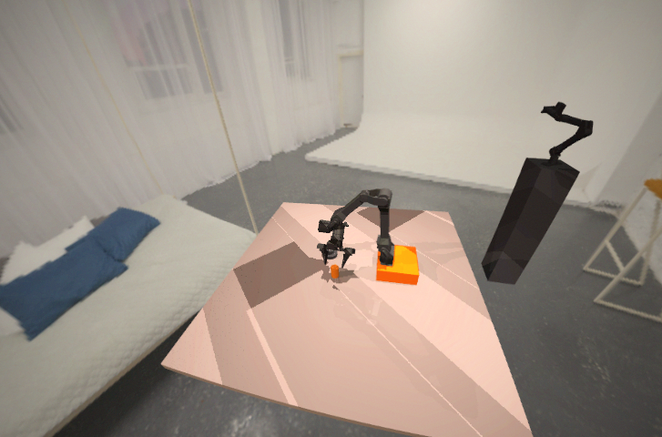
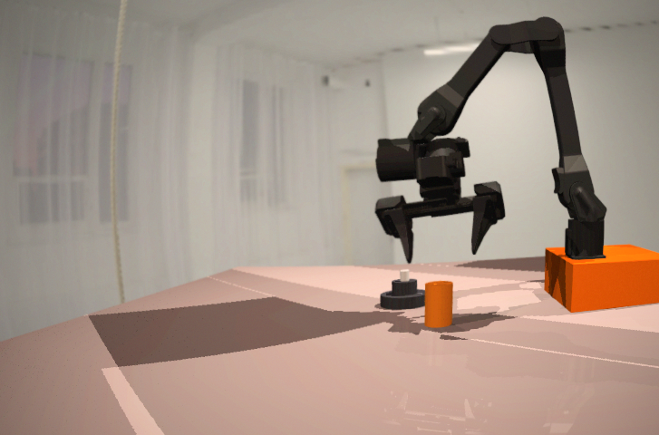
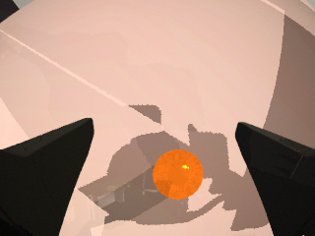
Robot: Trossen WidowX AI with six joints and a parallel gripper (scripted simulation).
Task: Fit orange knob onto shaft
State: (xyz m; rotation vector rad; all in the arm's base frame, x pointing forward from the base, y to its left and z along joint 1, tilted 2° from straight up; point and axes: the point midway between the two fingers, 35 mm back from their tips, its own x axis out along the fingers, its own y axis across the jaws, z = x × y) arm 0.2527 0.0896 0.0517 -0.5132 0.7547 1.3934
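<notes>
The orange knob (image 1: 334,271) (image 2: 438,304) (image 3: 177,174) stands upright on the table, its smooth, closed top up. Its hole is underneath and hidden. The dark round pedestal (image 2: 389,300) stands behind it and slightly left in the exterior view, with the pale shaft (image 2: 404,275) bare and upright. Which way the shaft's flat side faces cannot be told. In the top view the gripper largely hides the pedestal. My gripper (image 1: 334,263) (image 2: 441,257) (image 3: 167,127) is wide open and empty, fingers pointing down, above the knob's height. In the wrist view the knob shows low between the fingers.
My arm stands on an orange box (image 1: 397,275) (image 2: 622,282) to the right of the knob. Shadows and pale stripes cross the pink table (image 1: 341,370) (image 2: 288,390). Off the table are a black pillar (image 1: 530,216) bearing another arm, and a bed (image 1: 150,288).
</notes>
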